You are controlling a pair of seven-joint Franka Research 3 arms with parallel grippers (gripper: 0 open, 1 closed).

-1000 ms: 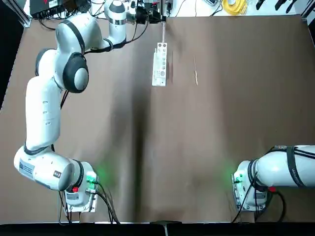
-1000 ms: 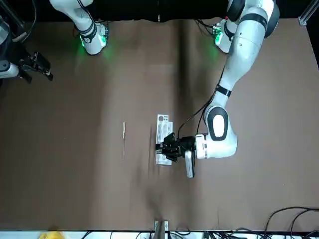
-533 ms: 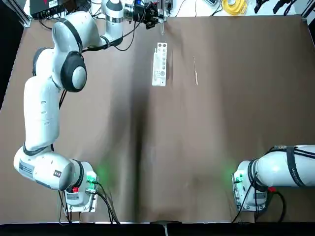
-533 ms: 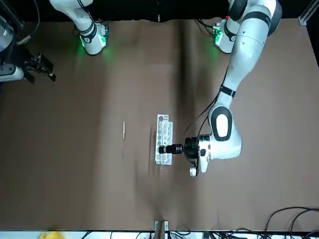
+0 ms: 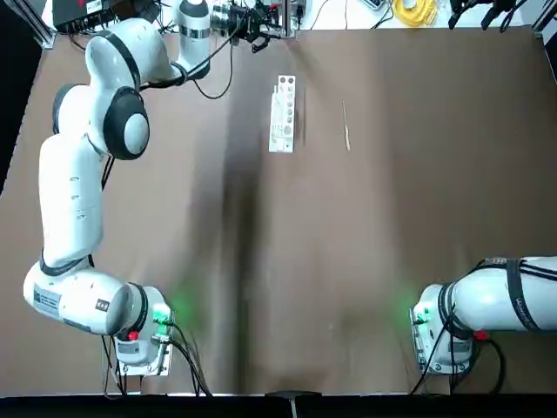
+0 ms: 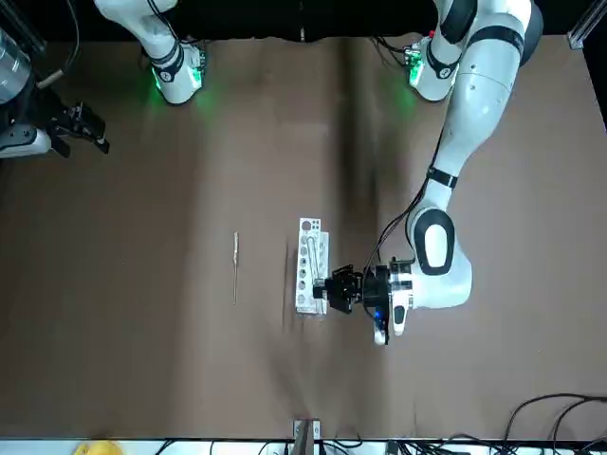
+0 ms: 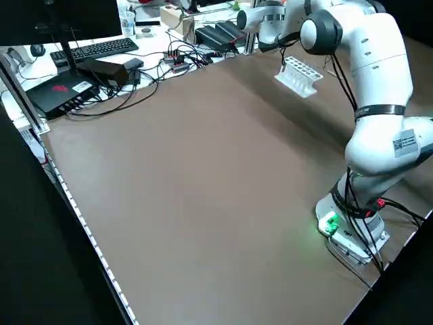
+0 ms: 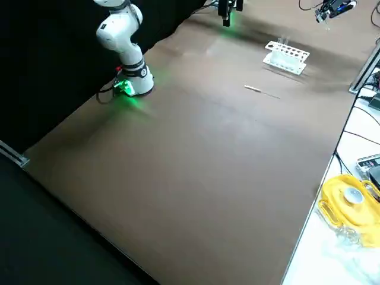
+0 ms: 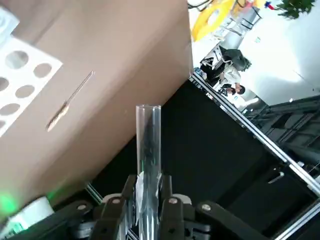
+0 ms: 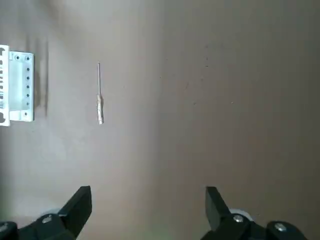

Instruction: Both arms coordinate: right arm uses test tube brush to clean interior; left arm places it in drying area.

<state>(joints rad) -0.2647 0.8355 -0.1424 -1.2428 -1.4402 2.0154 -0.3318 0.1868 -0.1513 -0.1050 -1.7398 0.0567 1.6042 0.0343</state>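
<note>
On the table, btwn my two claws, lies the test tube brush [image 10: 100, 109], flat & untouched. From my R claw [image 10: 148, 188] it's over to my L & out away from my bases. My R claw's fingers are spread wide w/ nothing btwn them. The brush's long axis runs approx. base edge to far edge, thin end away from me, so I judge the R fingers should close across it, from its two sides.

My L claw [image 9: 150, 178], out by the far edge, is actually nearer the brush but busy: it's pinching a clear test tube [image 9: 148, 125]. So the pick is the R's job, imo. White rack [image 5: 282, 114] sits just L of the brush, approx. parallel, apart from it; coming in too far L could bump it.
</note>
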